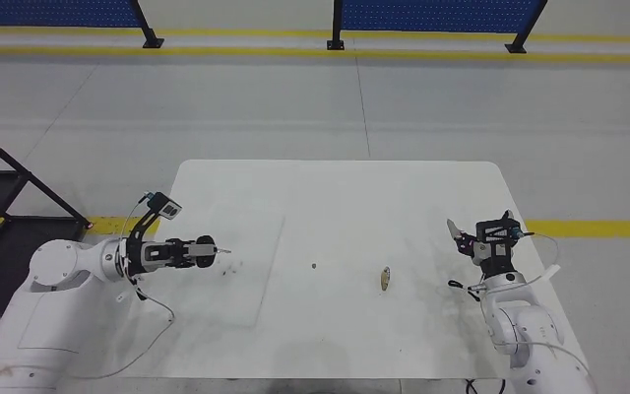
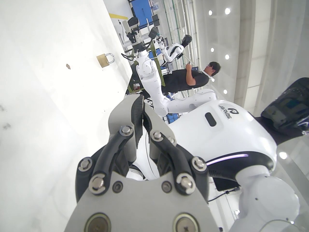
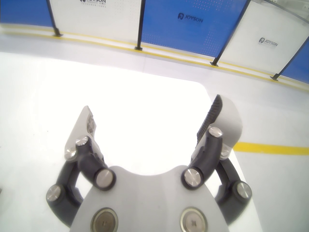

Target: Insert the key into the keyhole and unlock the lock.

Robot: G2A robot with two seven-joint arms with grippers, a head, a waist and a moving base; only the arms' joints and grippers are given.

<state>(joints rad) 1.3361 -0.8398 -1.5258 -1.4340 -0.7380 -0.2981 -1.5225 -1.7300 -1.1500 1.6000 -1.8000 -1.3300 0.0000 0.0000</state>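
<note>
The left gripper (image 2: 139, 102) is over the left side of the counter (image 1: 335, 197). Its two fingers are pressed tight together. In the top view a thin little thing pokes out of its tip. I think that is the key (image 1: 224, 251), but it is too small to be sure. The gripper lies on its side and points across the counter at the lock (image 2: 105, 59). I think it is held that way so the key can go straight toward the lock.

The right gripper (image 3: 152, 108) is by the right edge of the counter. Its fingers are spread wide and nothing is in them. It points at the far side of the counter. I think it is open so it can grab the lock and keep it from sliding when the key pushes in.

A bit closer in, the lock stands upright on the counter between the two arms. It is closer to the right arm and well apart from both grippers. Its silver loop is shut. I cannot see the keyhole. Nothing holds the lock, so a push could move it.

A tiny dark speck (image 1: 314, 265) sits on the counter between the left gripper and the lock. I cannot tell what it is.

Past the counter is grey floor, then a yellow line (image 1: 246, 49) and blue fences (image 1: 433, 12).
</note>
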